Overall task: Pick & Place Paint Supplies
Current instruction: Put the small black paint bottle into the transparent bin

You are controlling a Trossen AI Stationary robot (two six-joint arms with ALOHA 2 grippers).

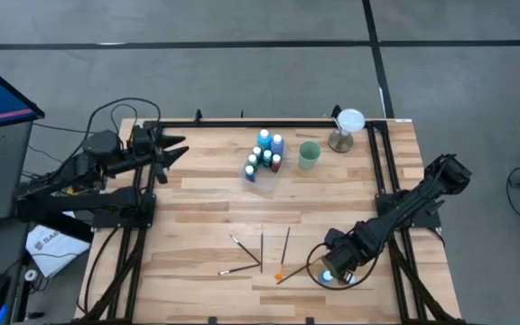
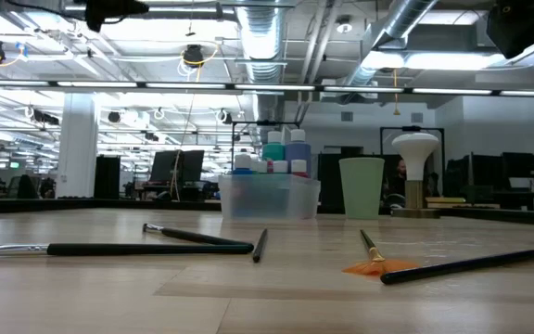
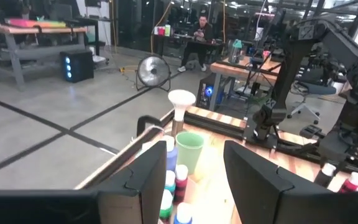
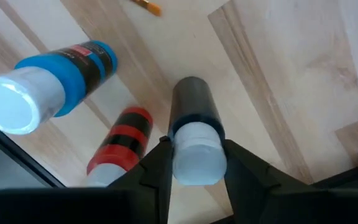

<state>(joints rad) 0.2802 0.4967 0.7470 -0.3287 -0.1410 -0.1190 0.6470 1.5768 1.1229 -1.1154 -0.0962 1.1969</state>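
- The right claw (image 4: 194,163) is low over the near right corner of the table, its two fingers set on either side of the white cap of a dark paint bottle (image 4: 191,118), touching it or nearly so; from the pictures one cannot tell whether the grip is firm yet.
- Just beside that bottle stand a blue bottle (image 4: 67,74) and a red bottle (image 4: 126,137), close enough to be knocked.
- The left claw (image 3: 185,180) is moving at the far left of the table with its fingers apart, holding nothing.
- More bottles (image 1: 264,155) sit in a clear tray (image 2: 269,199) at the far middle, beside a green cup (image 1: 309,155) and a white-topped stand (image 1: 348,126).
- Several brushes (image 1: 262,253) lie loose at the near middle, one with an orange tip (image 1: 283,273).
- The bottle looks small, light and stiff, with smooth plastic sides that may slip; the cap or the neck just under it seems the best hold.
- It is tall and narrow, so a sideways nudge would likely tip it.
- The brushes are thin and lie flat, so they will probably be harder to pinch.
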